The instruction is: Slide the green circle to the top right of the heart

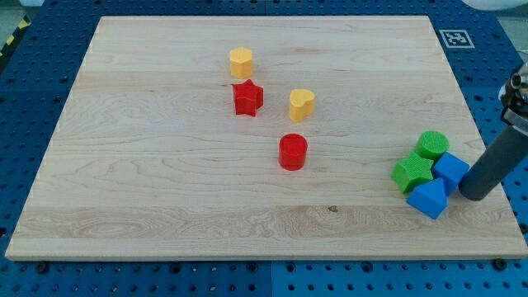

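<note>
Down at the board's right side my tip (473, 195) rests on the wood, a bare dark rod with nothing to spread or pinch, so it holds no block; the rod leans up toward the view's right edge. It sits just beside the blue cube (451, 170), at about 4 o'clock from it, and whether the two touch cannot be told. Four blocks crowd together there: the green circle (432, 144) lies at the cluster's 12 o'clock, the blue cube at its 3 o'clock, a green star (412, 172) at its 9 o'clock, and a second blue block (428, 200), wedge-like in shape, at its 6 o'clock. The green circle is a short round cylinder standing on its flat end, so its axis runs upright and it points no particular way across the board; it touches or nearly touches the green star and the blue cube. From my tip the circle lies at about 11 o'clock. The yellow heart (302, 104) stands well apart, at about 10 o'clock from the circle. Near the heart are a red star (247, 98) at its 9 o'clock, a yellow hexagon (241, 62) at its 10 o'clock, and a red cylinder (293, 152) at its 6 o'clock. A small black-and-white square marker (454, 38) sits off the board (148, 190) at its top right corner; no readable writing shows on it or on any block
</note>
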### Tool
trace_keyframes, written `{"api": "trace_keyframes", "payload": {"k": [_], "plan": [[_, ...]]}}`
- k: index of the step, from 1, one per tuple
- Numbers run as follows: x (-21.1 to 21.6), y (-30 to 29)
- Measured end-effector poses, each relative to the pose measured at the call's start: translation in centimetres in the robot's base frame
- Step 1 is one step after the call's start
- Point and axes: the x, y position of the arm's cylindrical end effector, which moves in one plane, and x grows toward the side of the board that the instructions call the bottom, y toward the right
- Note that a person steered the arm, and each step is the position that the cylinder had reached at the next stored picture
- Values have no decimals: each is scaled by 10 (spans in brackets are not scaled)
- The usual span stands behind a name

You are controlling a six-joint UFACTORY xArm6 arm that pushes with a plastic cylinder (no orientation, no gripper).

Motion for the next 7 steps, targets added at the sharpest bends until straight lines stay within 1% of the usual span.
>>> {"api": "trace_keyframes", "payload": {"k": [2,4,7], "plan": [[-24,-50],[-45,-51],[-112,-37]]}}
